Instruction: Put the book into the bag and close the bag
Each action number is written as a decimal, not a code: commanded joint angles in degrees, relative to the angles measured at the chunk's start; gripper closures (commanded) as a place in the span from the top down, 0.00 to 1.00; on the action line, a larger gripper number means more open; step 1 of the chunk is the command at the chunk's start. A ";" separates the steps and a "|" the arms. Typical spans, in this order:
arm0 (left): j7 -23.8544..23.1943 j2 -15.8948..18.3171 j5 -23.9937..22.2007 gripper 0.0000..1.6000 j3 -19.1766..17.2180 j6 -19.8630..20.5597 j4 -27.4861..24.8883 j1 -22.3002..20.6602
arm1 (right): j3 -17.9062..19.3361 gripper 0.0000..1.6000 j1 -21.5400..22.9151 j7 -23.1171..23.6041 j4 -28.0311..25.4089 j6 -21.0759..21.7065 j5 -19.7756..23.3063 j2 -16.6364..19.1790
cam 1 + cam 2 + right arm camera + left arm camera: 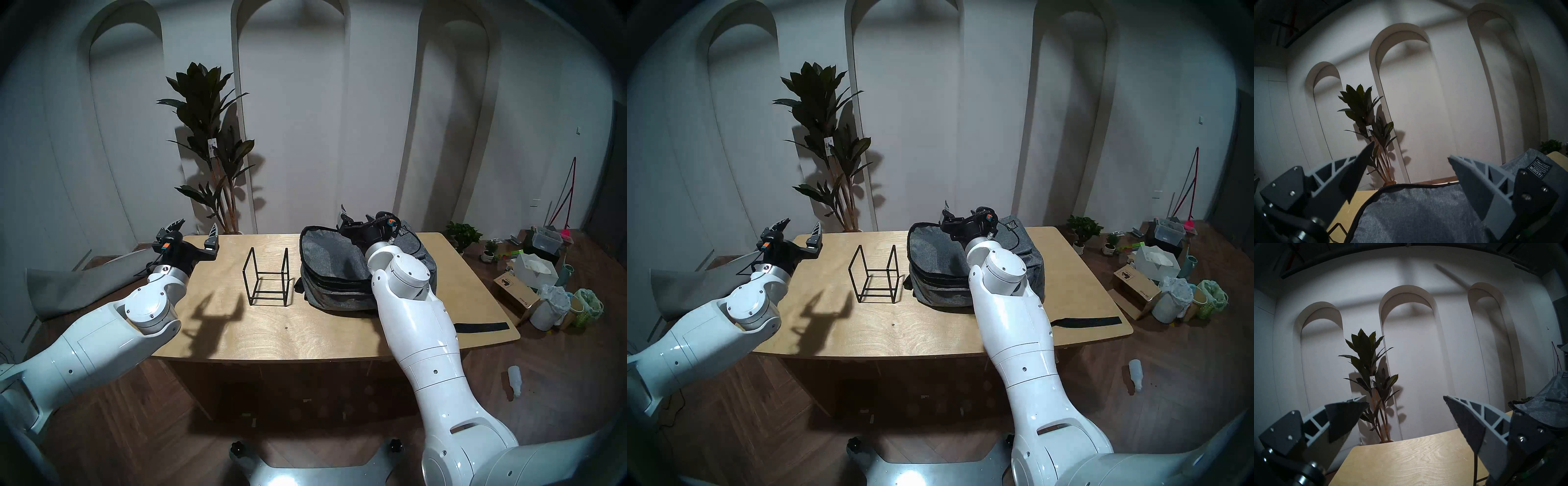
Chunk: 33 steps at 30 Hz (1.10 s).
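The grey bag [332, 271] lies on the right half of the wooden table [305, 332], its flap down over its body; I cannot tell whether the zip is shut. It also shows in the right wrist view [1415, 212] and at the right edge of the left wrist view [1542, 404]. The book is out of view. My right gripper [349, 220] [1411, 151] is open and empty, just above the bag's far top, near its label patch [1539, 168]. My left gripper [196, 225] [1405, 399] is open and empty above the table's far left corner.
An empty black wire-frame stand [268, 278] stands mid-table, left of the bag. A black strap [481, 327] lies on the table's right front. A tall plant [210, 135] stands behind the table. Boxes and bins [543, 288] clutter the floor at right.
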 commanded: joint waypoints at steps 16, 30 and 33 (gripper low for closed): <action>-5.40 -2.50 -3.99 1.00 -2.81 -0.63 2.38 -3.59 | -1.29 1.00 3.87 -0.04 7.14 -11.68 -2.78 -3.12; -6.01 -2.28 -2.72 1.00 -1.45 3.37 2.93 -4.60 | -1.93 1.00 3.39 -1.37 6.67 -10.39 -3.40 -2.69; -6.12 -2.36 -2.63 1.00 -1.59 3.58 2.93 -4.56 | -1.97 1.00 3.40 -1.37 6.67 -10.39 -3.31 -2.64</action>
